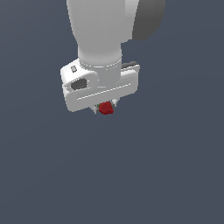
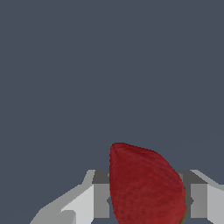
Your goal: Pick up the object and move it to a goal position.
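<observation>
i read the tool (image 1: 105, 106) as closed on the strawberry (image 1: 106, 109), which sits between its fingers (image 2: 101, 200) directly beneath the wrist, long axis pointing away from the palm. no goal marker is visible.

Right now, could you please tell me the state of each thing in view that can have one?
strawberry: held between the fingers, tip poking out past them; no surface shows in contact with it.
gripper: pointing down in the exterior view, shut on the strawberry.
fingers: one on each side of the strawberry, pressed against it.
</observation>
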You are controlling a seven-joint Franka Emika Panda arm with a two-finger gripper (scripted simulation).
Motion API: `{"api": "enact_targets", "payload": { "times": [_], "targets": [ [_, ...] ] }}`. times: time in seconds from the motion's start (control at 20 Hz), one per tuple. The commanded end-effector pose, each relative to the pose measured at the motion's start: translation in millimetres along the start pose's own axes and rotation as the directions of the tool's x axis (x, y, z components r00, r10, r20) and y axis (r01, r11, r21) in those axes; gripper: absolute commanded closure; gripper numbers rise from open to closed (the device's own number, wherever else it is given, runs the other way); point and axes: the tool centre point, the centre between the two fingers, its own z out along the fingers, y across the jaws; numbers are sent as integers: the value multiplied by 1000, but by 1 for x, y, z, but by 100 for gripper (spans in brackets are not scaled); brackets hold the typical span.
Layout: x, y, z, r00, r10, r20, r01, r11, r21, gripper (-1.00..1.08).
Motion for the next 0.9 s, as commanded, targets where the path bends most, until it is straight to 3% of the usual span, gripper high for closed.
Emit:
{"api": "enact_targets", "payload": {
  "times": [0.0, 0.4, 0.85],
  "targets": [
    [4, -3, -20, 1000, 0, 1, 0, 1000, 1, 108],
    [14, -9, -58, 1000, 0, 1, 0, 1000, 1, 108],
    [17, -10, -69, 1000, 0, 1, 0, 1000, 1, 108]
  ]
}}
